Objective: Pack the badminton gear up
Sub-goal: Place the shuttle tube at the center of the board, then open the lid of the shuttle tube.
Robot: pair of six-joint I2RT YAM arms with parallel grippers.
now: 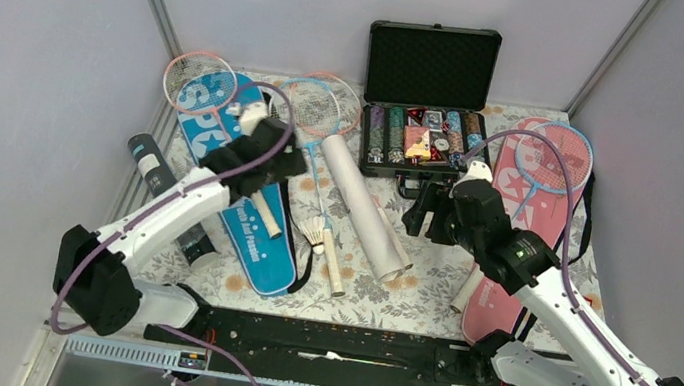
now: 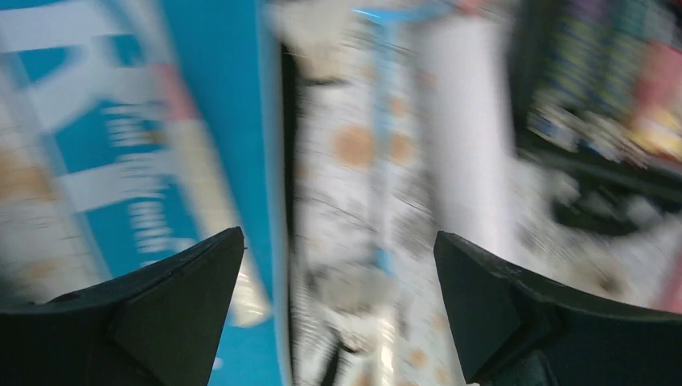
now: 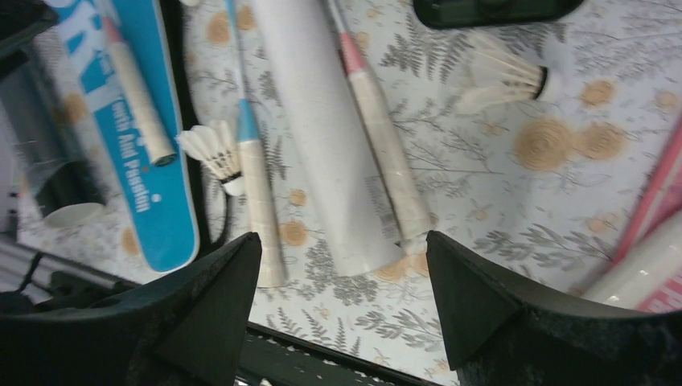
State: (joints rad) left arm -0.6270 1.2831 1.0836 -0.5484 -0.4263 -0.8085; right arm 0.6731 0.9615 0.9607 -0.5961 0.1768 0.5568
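My left gripper point(image 1: 284, 157) hangs open over the right edge of the blue SPORT cover point(image 1: 244, 215); its view is blurred, showing the blue cover point(image 2: 209, 121) at left and the white tube point(image 2: 470, 121) at right. My right gripper point(image 1: 428, 215) is open above the cloth, right of the white tube point(image 1: 366, 207), with nothing between its fingers point(image 3: 233, 289). Below it lie the white tube point(image 3: 322, 137), two racket handles point(image 3: 261, 209) and two shuttlecocks point(image 3: 211, 149). A light-blue racket point(image 1: 553, 157) rests on the pink cover point(image 1: 508, 277). A dark tube point(image 1: 154, 172) lies at far left.
An open black case of poker chips point(image 1: 425, 114) stands at the back centre, just behind my right gripper. Pink point(image 1: 200, 82) and light-blue point(image 1: 320, 104) racket heads lie at the back left. Grey walls close in both sides. The black rail point(image 1: 327, 342) runs along the near edge.
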